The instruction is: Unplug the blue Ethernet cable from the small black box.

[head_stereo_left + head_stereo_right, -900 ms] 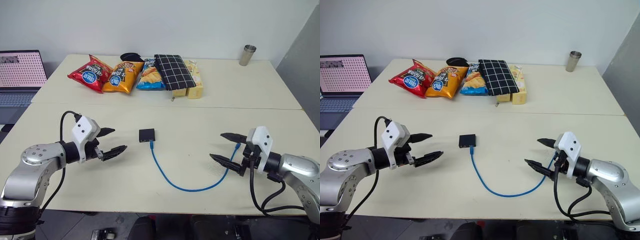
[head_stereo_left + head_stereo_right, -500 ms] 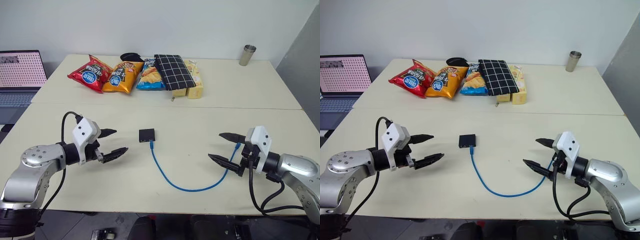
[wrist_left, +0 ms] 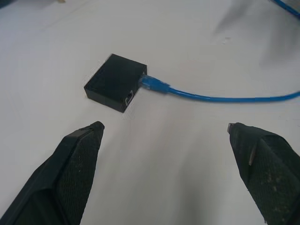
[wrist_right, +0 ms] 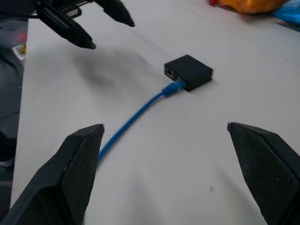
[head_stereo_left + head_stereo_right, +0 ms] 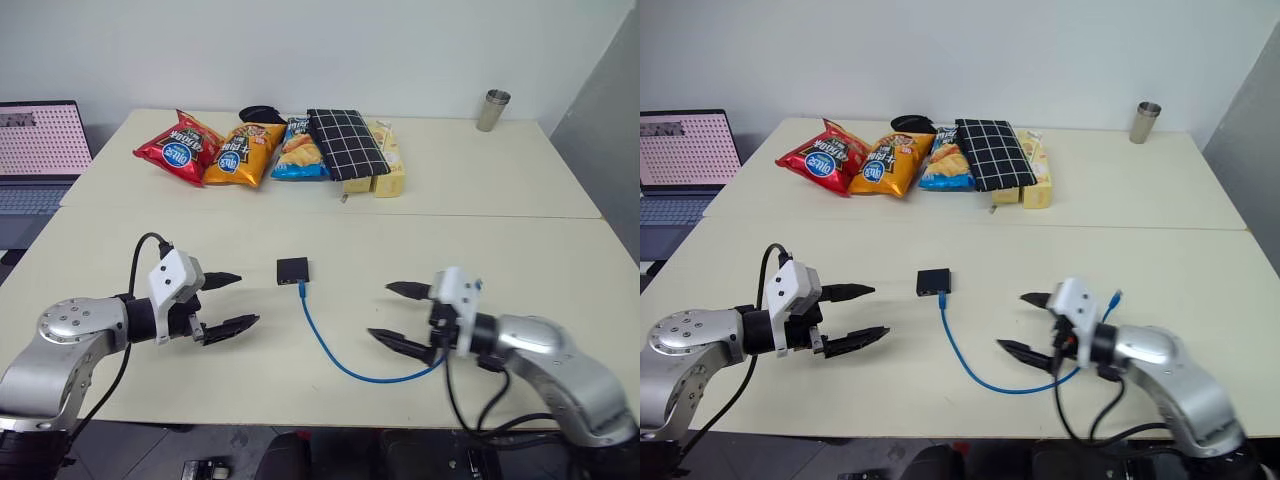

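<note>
With both grippers' fingers spread wide and empty, the right gripper (image 5: 402, 315) had swung inward from the table's right side toward the thin bright-blue Ethernet cable (image 5: 330, 355), which remained plugged into the small matte-black box (image 5: 293, 269) at mid-table, while the left gripper (image 5: 232, 302) hovered left of it.

Office: pale tables (image 5: 480, 190), laptop (image 5: 40, 150), bare wall.

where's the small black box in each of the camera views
Left eye view: small black box at table centre, between the grippers.
Right eye view: likewise at centre.
Left wrist view: beyond the open left fingers.
Right wrist view: ahead of the open right fingers.
Shared landmark: the blue Ethernet cable, plugged into it.
</note>
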